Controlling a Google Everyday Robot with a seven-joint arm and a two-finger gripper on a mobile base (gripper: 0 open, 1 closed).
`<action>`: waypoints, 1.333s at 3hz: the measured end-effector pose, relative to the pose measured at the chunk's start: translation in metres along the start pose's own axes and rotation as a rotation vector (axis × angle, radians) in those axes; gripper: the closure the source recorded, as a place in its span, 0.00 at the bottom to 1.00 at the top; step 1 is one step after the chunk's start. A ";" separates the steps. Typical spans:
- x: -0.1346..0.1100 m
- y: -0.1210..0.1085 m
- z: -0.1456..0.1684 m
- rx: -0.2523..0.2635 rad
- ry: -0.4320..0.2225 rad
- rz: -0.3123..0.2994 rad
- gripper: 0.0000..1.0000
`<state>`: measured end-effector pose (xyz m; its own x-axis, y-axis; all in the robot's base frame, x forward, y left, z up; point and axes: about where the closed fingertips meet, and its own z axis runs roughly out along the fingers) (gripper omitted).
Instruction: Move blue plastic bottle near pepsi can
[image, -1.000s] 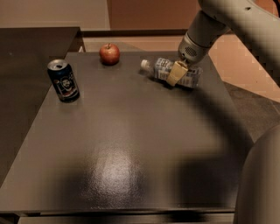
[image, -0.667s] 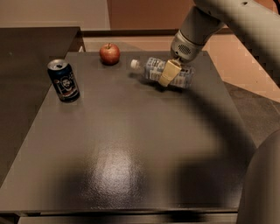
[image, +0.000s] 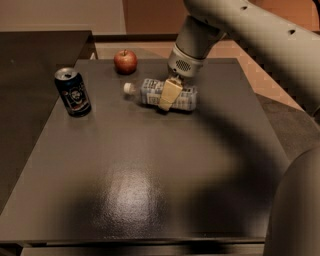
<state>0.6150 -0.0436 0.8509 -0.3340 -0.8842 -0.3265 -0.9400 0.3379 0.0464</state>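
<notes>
The blue plastic bottle (image: 186, 98) lies on its side at the far middle of the dark table (image: 150, 180), white cap pointing left toward the pepsi can. My gripper (image: 168, 98) comes down from the upper right and is shut on the bottle's middle; one tan finger (image: 171, 93) crosses the label. I cannot tell whether the bottle touches the table. The pepsi can (image: 73, 92) stands upright at the far left, about half a bottle's length left of the cap.
A red apple (image: 125, 61) sits at the table's far edge, just behind the bottle's cap. A second dark surface (image: 30, 75) adjoins on the left. My arm's base (image: 295, 210) fills the lower right corner.
My gripper has carried the bottle leftward and a little nearer, from the far right toward the can. The can and the apple have not moved.
</notes>
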 end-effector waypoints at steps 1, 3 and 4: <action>-0.017 0.014 0.017 -0.026 0.032 -0.011 1.00; -0.050 0.035 0.028 -0.052 0.056 -0.048 1.00; -0.066 0.042 0.031 -0.061 0.063 -0.070 0.82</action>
<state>0.5999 0.0386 0.8445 -0.2694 -0.9240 -0.2715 -0.9630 0.2561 0.0838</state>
